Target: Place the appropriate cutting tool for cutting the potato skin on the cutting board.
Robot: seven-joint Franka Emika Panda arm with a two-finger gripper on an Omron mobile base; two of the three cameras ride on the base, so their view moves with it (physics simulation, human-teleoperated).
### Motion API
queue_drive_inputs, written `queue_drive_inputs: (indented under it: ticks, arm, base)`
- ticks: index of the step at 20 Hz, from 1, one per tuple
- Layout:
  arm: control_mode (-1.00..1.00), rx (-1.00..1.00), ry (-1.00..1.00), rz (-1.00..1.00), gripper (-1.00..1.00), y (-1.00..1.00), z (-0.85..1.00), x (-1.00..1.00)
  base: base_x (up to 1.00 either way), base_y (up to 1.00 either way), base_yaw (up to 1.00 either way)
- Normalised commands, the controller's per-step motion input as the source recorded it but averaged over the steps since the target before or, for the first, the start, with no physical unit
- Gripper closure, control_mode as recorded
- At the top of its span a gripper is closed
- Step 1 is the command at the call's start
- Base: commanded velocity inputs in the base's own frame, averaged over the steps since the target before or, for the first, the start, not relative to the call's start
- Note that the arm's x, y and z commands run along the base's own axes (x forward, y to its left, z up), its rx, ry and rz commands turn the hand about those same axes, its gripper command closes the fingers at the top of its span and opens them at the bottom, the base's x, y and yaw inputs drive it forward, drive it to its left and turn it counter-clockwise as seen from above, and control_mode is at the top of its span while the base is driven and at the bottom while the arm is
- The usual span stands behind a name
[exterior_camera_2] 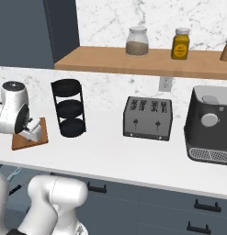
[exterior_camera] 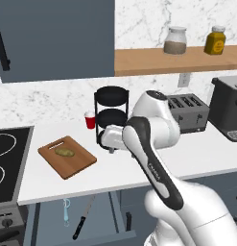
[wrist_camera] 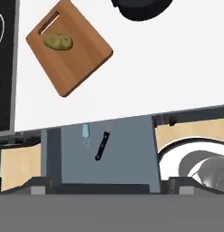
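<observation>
counter [exterior_camera: 196, 153] | cutting board [exterior_camera: 67, 157] (potato [exterior_camera: 65, 152] on it), toaster [exterior_camera: 189, 112], rack [exterior_camera: 111, 115]

The brown wooden cutting board [exterior_camera: 67, 157] lies flat on the white counter, turned at an angle, its slot handle toward 10 o'clock. A small yellowish-brown potato [exterior_camera: 65, 152] rests on it near the slot end. The slim pale-blue peeler [exterior_camera: 66, 211] lies in the open drawer below the counter, at 6 o'clock from the board.
</observation>
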Motion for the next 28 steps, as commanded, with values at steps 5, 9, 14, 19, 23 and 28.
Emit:
queue_drive_inputs:
  ticks: [5, 9, 14, 19, 23, 28]
  arm:
    - [-1.0, 0.04, 0.09, 0.0, -1.0, 0.44, -0.57, -0.53]
    - [-1.0, 0.0, 0.0, -0.03, -1.0, 0.16, -0.79, -0.08]
    - [-1.0, 0.0, 0.0, 0.0, -1.0, 0.04, -0.51, -0.13]
    - [-1.0, 0.0, 0.04, 0.0, -1.0, 0.39, -0.35, -0.01]
    - [-1.0, -0.02, 0.03, 0.0, -1.0, 0.32, -0.4, -0.15]
    - [-1.0, -0.04, 0.06, 0.0, -1.0, 0.37, -0.44, -0.01]
  base:
    - [0.0, 0.0, 0.0]
    - [0.0, 0.0, 0.0]
    - [0.0, 0.0, 0.0]
    - [0.0, 0.0, 0.0]
    - [0.0, 0.0, 0.0]
    - [0.0, 0.0, 0.0]
